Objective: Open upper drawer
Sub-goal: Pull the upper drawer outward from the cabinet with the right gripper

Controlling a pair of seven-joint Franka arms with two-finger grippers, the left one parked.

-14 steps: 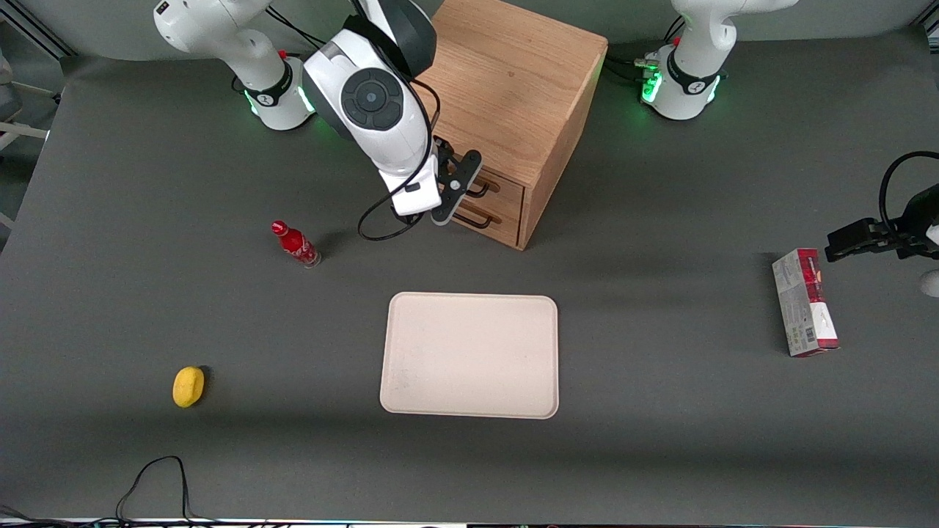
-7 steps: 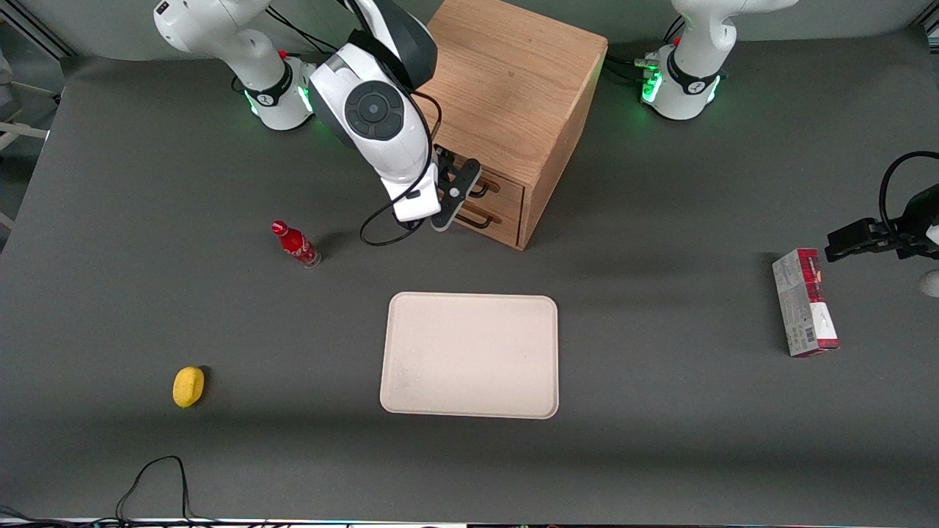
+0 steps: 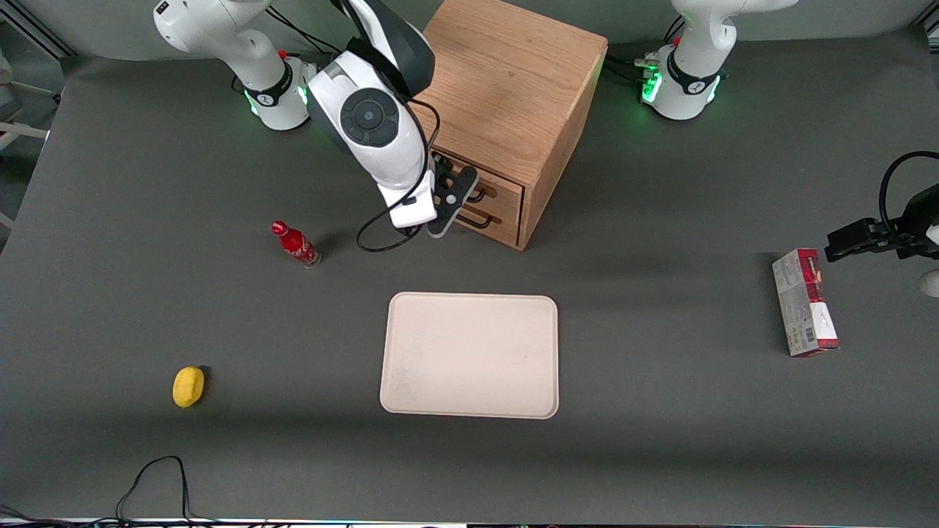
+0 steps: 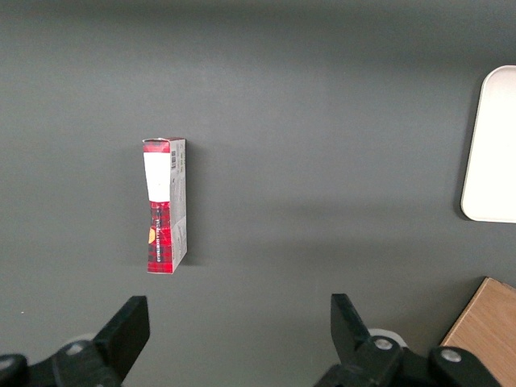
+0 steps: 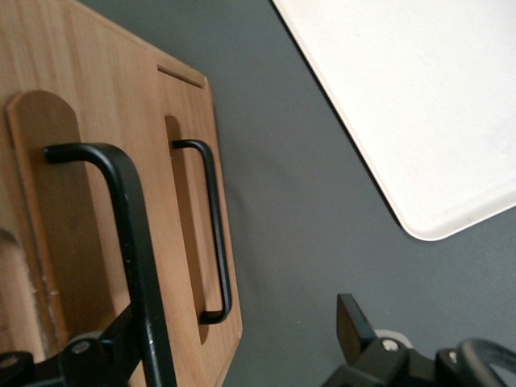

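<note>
The light oak cabinet (image 3: 513,95) stands at the back of the table with the upper drawer slightly open and the bottom one shut. The upper drawer (image 3: 505,189) carries a thin black wire handle (image 3: 480,193); up close that handle (image 5: 133,242) is the thick black bar. The bottom drawer's handle (image 5: 215,234) sits below it, nearer the table. My gripper (image 3: 446,199) hovers right in front of the upper drawer, and it is open. In the right wrist view the gripper (image 5: 238,343) has the upper handle just inside one finger (image 5: 113,343), without being clamped.
A cream tray (image 3: 469,356) lies on the table nearer the front camera than the cabinet. A red bottle (image 3: 296,244) stands beside the gripper toward the working arm's end, with a yellow fruit (image 3: 188,386) closer to the camera. A red-and-white box (image 3: 804,302) lies toward the parked arm's end.
The gripper has slid a short way down and toward the front camera along the drawer fronts. The upper drawer has started to slide out.
</note>
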